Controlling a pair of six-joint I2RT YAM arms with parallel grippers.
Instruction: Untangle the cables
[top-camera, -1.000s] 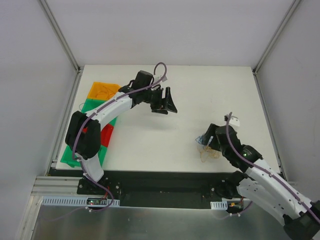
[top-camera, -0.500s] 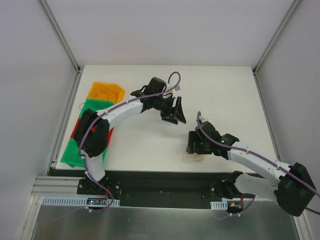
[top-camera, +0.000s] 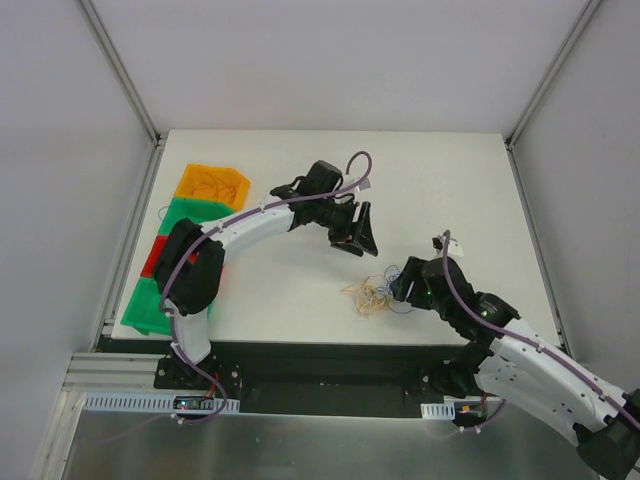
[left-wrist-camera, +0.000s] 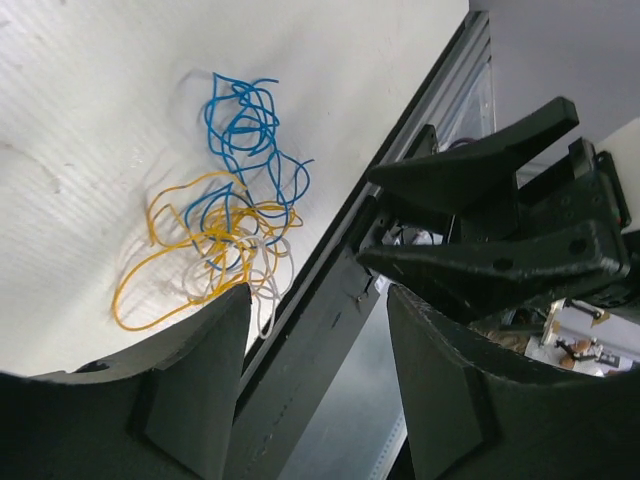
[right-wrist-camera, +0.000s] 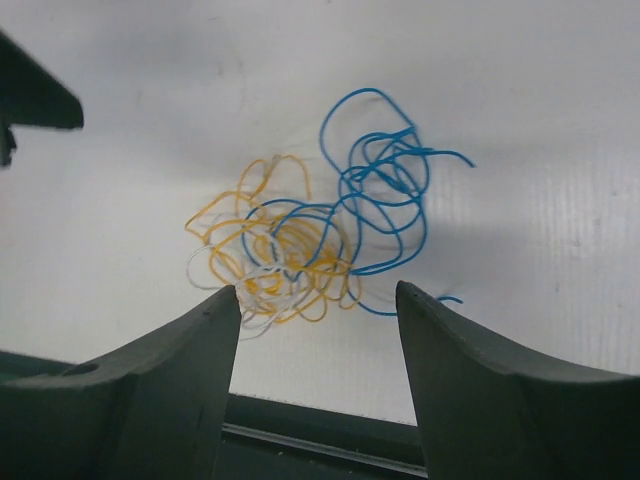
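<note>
The cables (top-camera: 373, 294) lie in a loose clump on the white table near its front edge. In the right wrist view they show as blue loops (right-wrist-camera: 380, 180) tangled with orange strands (right-wrist-camera: 285, 255) and a white one. My right gripper (right-wrist-camera: 315, 290) is open just short of the clump, at its right side, and holds nothing. In the top view the right gripper (top-camera: 405, 285) is at the clump's right. My left gripper (top-camera: 358, 238) hovers open above and behind the clump. The left gripper (left-wrist-camera: 318, 295) is empty, with the cables (left-wrist-camera: 225, 215) in front of its fingers.
Coloured bins stand along the table's left edge: an orange bin (top-camera: 210, 183) with strands in it, a green one (top-camera: 190, 210), a red one (top-camera: 160, 255) and another green one (top-camera: 145, 305). The black front rail (left-wrist-camera: 330, 330) runs just in front of the cables.
The cables have shifted left from under the right gripper and now lie spread beside it. The right arm swung left, then back. The left gripper moved right and nearer, toward the clump.
</note>
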